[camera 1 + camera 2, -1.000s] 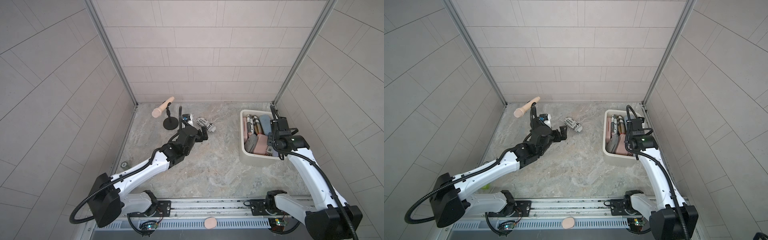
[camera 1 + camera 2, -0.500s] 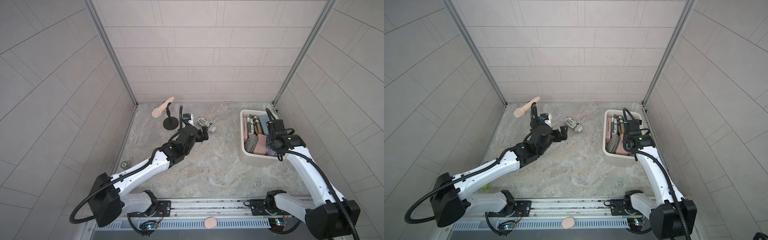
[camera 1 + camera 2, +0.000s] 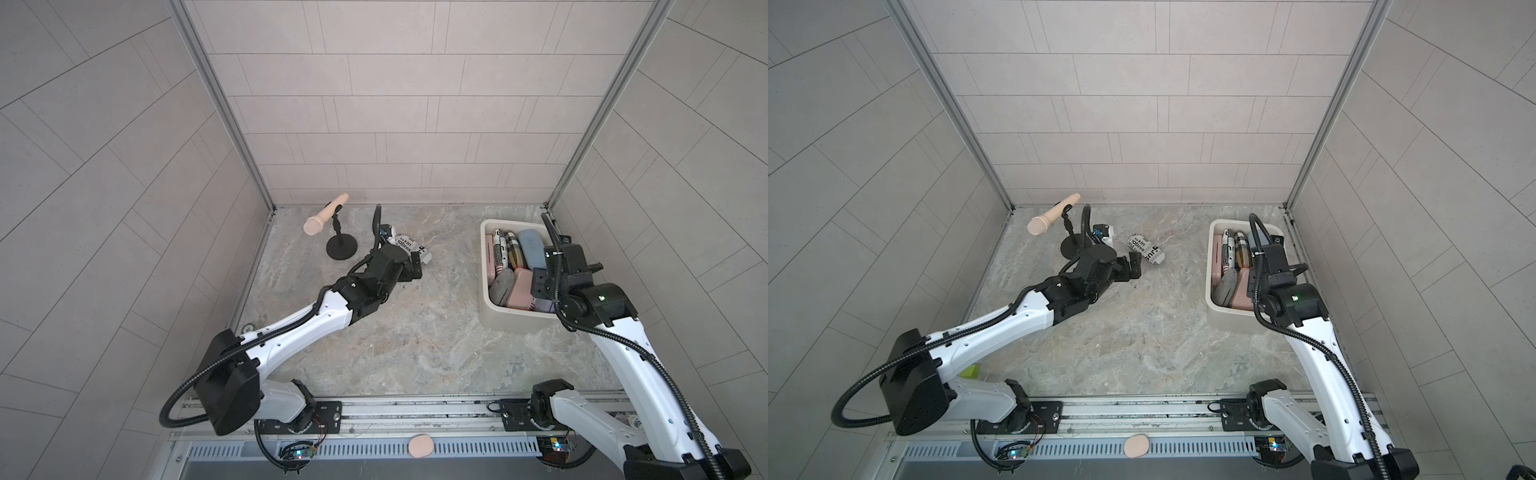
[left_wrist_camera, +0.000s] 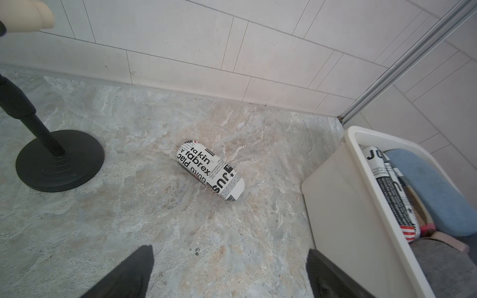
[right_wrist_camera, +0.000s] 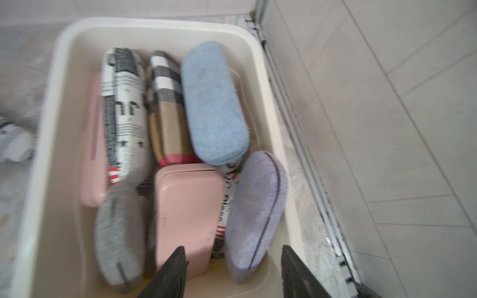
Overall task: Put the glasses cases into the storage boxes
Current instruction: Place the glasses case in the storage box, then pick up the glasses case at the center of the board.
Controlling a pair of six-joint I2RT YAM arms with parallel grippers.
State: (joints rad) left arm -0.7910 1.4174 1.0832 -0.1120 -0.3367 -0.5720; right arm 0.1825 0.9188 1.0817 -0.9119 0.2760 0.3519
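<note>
A newspaper-print glasses case (image 4: 210, 174) lies alone on the stone floor, seen in both top views (image 3: 409, 245) (image 3: 1146, 249). My left gripper (image 4: 229, 255) is open just short of it, with nothing between its fingers. The cream storage box (image 5: 59, 103) stands at the right (image 3: 484, 266) and holds several cases. Among them are a lavender case (image 5: 255, 206), a pink one (image 5: 185, 206) and a light blue one (image 5: 214, 103). My right gripper (image 5: 232, 247) hangs open over the box's near end. The lavender case lies free below it, clear of both fingers.
A pink microphone (image 3: 324, 218) on a black round-based stand (image 4: 59, 160) is at the back left, close to my left arm. The box sits near the right wall and its metal corner rail. A small pink oval pad (image 3: 420, 445) rests on the front rail.
My right gripper has opened wider over the box and shifted slightly. The lavender case now lies loose in the box. The left arm has moved a little to the right.
</note>
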